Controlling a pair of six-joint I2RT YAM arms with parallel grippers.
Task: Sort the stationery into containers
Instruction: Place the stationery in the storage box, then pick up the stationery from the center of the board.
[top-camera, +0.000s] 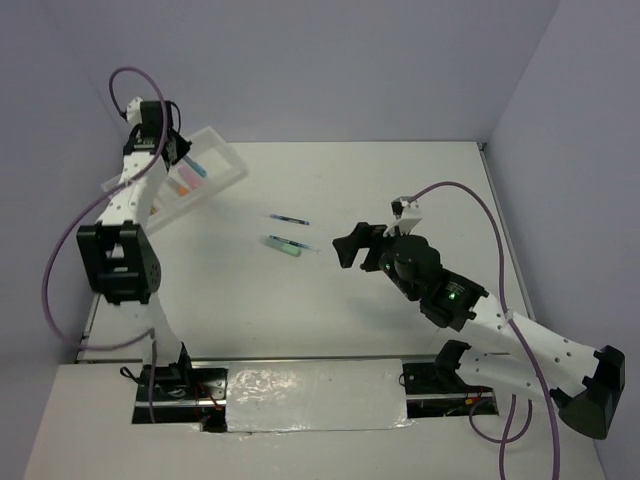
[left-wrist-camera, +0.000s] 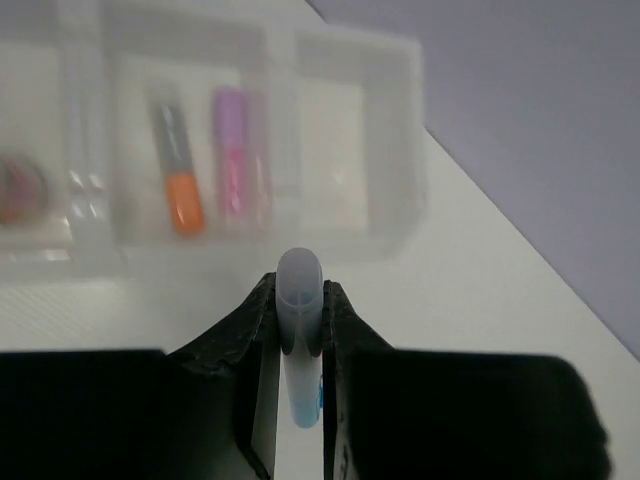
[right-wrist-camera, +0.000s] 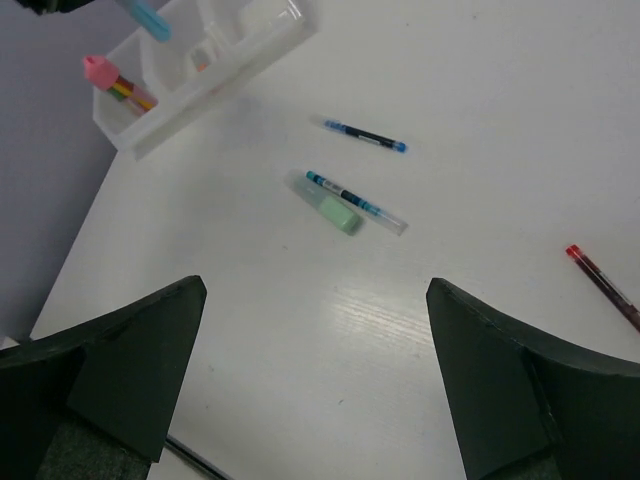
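— Two grippers to enter. Left one?
— Left gripper: closed on the blue marker, blue end outermost. It is held over the tray at the far left of the table.
— Right one?
— Right gripper: jaws wide apart, nothing between them, above the table right of centre.
— Tray contents?
— Middle compartment: orange marker and lilac marker, lying side by side. End compartment: pink cylinder, upright (the coloured bits beside it are too small to name).
— Loose items on the table?
— Four, three of them mid-table.
 1. Dark-blue pen, lying alone, farthest of the group.
 2. Green marker, just nearer than that pen.
 3. Second pen, blue barrel, touching the green marker along its length.
 4. Red pen, well to the right of the others, cut off by the edge of the right wrist view (the top view hides it behind the right arm).
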